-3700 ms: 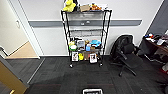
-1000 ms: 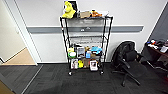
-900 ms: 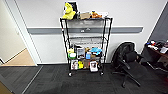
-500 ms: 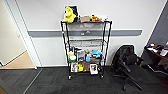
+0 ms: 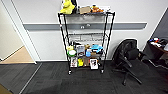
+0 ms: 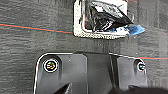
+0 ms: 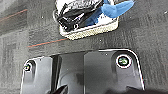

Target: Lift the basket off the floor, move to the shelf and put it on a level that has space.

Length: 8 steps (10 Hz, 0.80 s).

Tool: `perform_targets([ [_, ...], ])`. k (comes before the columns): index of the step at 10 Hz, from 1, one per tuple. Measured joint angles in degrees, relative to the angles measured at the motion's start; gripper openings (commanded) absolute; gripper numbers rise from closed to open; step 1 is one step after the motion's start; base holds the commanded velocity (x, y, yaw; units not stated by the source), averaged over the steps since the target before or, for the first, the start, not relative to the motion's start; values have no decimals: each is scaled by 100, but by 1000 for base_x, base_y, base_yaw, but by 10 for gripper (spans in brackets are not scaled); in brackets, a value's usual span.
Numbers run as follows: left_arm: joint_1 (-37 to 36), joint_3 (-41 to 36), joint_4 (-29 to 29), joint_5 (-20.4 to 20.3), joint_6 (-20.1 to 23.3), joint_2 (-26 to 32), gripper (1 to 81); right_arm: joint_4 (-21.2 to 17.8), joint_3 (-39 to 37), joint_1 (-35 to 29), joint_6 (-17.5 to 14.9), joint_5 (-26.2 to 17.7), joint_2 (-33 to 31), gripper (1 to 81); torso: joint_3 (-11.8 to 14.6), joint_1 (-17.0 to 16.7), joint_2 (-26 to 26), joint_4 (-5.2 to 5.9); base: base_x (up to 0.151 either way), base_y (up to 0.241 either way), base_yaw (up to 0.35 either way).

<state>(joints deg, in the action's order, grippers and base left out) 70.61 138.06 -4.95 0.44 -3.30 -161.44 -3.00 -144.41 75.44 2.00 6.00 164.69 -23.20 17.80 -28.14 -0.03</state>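
— Sitting on the carpet, that basket (image 6: 100, 22); both wrists hang over it, presumably lining up.
— Grippers apart or together?
— Can't tell. Shelf (image 5: 86, 42) stands far off against the wall.

Head cam: high, facing fwd and down at shelf (image 5: 86, 42) against wall, mid range, dark carpet (image 5: 75, 82) in foreground. L wrist cam: looks down at carpet, close above basket (image 6: 100, 21). R wrist cam: same downward look, close. Both wrist views share basket and carpet round it, seen from the same side
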Motion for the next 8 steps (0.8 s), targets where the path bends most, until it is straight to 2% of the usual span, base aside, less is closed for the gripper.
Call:
perform_targets([
  [2, -10, 0, -17, -26, -2, -5, 811, 0, -9, -33, 0, 1, 7, 811, -328, 227, -350, 0, 0, 0, 0],
  [4, -32, -7, -91, -46, -27, -13, 811, 0, -9, -41, 0, 11, 5, 811, -422, 419, -649, 0, 0, 0, 0],
  [8, -226, -18, -108, 24, -27, 30, 811, 0, -62, -71, -2, -5, -11, 811, -433, 907, -1423, 0, 0, 0, 0],
])
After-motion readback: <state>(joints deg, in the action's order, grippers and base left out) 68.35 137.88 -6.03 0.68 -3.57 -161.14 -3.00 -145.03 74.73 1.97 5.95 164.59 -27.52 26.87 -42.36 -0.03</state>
